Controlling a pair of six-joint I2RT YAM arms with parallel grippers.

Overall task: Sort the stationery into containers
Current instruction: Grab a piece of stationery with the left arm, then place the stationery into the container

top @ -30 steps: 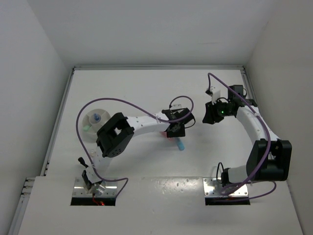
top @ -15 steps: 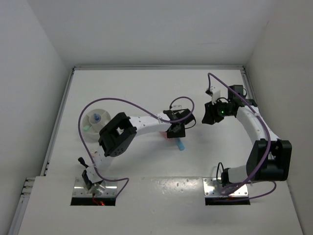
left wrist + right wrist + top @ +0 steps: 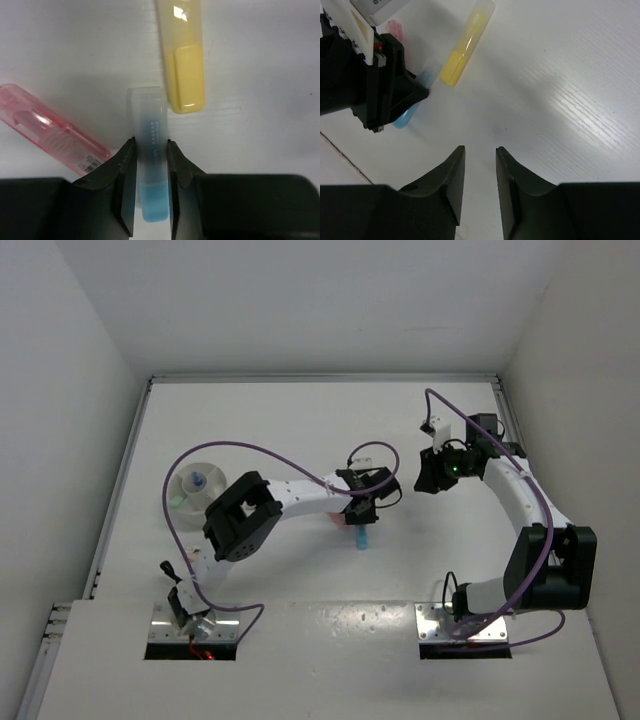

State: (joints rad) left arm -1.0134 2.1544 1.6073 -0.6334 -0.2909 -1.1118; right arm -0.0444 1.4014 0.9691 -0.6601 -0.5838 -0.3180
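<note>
Left gripper (image 3: 151, 146) is clamped on the clear blue pen (image 3: 149, 115), lying on the table (image 3: 250, 420) well right of the white bowl (image 3: 185, 475). Next I'd lift and carry it there. My right gripper (image 3: 479, 150) hangs open, empty.

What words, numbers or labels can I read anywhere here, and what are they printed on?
On the blue marker: small print along the barrel, too small to read.
On the pink marker: a barcode sticker, its marks too blurred to read.
On the yellow marker: no print shows.
</note>
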